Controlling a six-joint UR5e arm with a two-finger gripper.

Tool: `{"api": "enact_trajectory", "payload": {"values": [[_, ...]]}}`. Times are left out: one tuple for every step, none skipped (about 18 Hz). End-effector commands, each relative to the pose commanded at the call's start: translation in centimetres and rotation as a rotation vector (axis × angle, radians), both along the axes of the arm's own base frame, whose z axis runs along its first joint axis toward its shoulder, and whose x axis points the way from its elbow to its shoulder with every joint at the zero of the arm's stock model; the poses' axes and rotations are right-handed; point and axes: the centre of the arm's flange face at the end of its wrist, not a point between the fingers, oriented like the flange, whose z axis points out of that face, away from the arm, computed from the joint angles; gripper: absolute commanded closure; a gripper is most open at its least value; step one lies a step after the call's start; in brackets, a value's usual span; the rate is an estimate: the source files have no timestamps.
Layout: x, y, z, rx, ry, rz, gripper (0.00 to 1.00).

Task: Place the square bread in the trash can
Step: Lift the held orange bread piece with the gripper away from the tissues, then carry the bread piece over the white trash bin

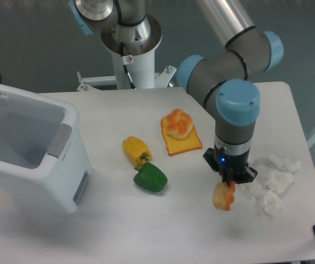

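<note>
White worktop against a dark grey-blue backdrop, with the arm's white pedestal at the far edge.

So the pincer is pointing straight down over the right side of the worktop, and it's clamped on a lumpy tan-orange bread chunk that hangs below the fingers. Looks like the chunk is lifted off the surface, there's a faint shadow under it. The fingers themselves are mostly hidden by the wrist and the chunk, so all I can really say is they're closed tight enough to hold it.

Just to the right of the pincer there's a little scatter of crumpled white tissues, close to the chunk but not touching it as far as I can see.

Up and to the left, around the middle of the worktop, lies the square bread, flat on the surface, orange-yellow with a darker crust. A round knotted bun sits right on top of its far half. The pincer is well apart from it.

Further left is a yellow pepper, and a green pepper just in front of it, pretty much touching.

Way over on the left edge is the trash can, big white bin with a grey latch panel on its rim, lid flipped up and open, inside looks bare from this angle. It's well apart from the bread, with the peppers roughly in between.
</note>
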Motion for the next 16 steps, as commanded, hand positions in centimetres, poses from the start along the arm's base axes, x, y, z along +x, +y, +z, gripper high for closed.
{"api": "enact_trajectory", "payload": {"values": [[1.1,0.5,1.2,0.032,-0.002,-0.009,0.85],[2.0,0.9,2.0,0.042,0.002,-0.020,0.85],[3.3,1.2,2.7,0.048,0.005,-0.035,0.85],[5.1,1.5,2.9,0.049,-0.002,-0.045,0.85],[6.4,1.5,3.4,0.056,-0.005,-0.043,0.85],[7.7,1.6,3.9,0.072,-0.013,-0.040,0.85],[8.9,1.8,5.1,0.103,-0.018,-0.027,0.85],[9.7,1.8,6.3,0.135,-0.023,-0.010,0.85],[10.8,2.0,7.6,0.167,-0.028,-0.001,0.85],[12.2,2.4,8.8,0.192,-0.033,0.004,0.85],[13.4,2.5,10.0,0.213,-0.032,0.014,0.85],[14.6,2.9,10.8,0.234,-0.039,0.027,0.85],[16.1,3.1,11.9,0.258,-0.045,0.034,0.84],[18.0,3.3,13.2,0.280,-0.047,0.040,0.84],[19.8,3.2,14.1,0.297,-0.051,0.046,0.84],[21.5,2.8,15.1,0.313,-0.051,0.050,0.84]]}}
